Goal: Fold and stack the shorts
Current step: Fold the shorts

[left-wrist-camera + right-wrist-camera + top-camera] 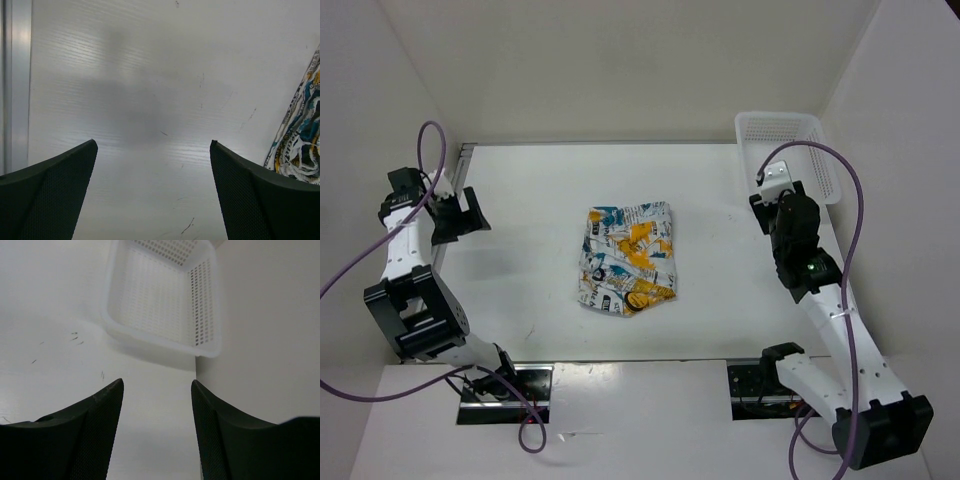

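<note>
The left gripper [152, 192] hangs over the table [520, 190] with jaws wide apart and empty, the shorts [627, 258] off to its right. The right gripper [156, 432], jaws also apart and holding nothing, faces the mesh basket [202, 305] in the far right corner. The shorts lie mid-table as a compact bundle, apparently folded; nothing stands between them and either arm.

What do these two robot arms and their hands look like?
The left arm and right arm are white segments joined by chunky black joints, with a purple cable looping off each. The left hand and right hand are black, each with two broad fingers covered in a fine dotted texture. A small green light glows on the right arm.
</note>
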{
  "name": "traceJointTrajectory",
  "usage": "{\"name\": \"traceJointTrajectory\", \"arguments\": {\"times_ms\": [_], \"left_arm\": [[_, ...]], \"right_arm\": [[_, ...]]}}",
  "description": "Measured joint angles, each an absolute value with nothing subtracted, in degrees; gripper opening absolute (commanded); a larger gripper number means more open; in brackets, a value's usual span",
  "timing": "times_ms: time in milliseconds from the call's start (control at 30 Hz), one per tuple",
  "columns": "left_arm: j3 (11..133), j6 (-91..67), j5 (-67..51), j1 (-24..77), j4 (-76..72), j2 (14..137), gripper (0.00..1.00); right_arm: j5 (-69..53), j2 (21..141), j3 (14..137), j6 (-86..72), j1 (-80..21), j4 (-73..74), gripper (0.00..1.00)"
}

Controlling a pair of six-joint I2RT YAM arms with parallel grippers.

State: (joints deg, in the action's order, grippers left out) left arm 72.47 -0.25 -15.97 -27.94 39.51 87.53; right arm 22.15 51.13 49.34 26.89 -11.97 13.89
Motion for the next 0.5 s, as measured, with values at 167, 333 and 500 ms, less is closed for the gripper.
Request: {"name": "traceJointTrajectory", "arguments": {"times_ms": [167, 333, 500], "left_arm": [[71.9, -0.2, -18.7, -28.8, 39.4, 87.5, 1.00], [71.9, -0.2, -19.5, -29.4, 39.2, 87.5, 1.00], [70.9, -0.2, -19.8, -29.5, 38.7, 86.7, 1.00]], "right_arm": [[21.6, 48.3, 46.9, 24.9, -11.7, 15.1, 0.62], [21.4, 45.4, 45.5, 23.8, -11.6, 15.5, 0.63], [20.7, 45.0, 45.3, 23.4, -11.6, 15.7, 0.63]]}}
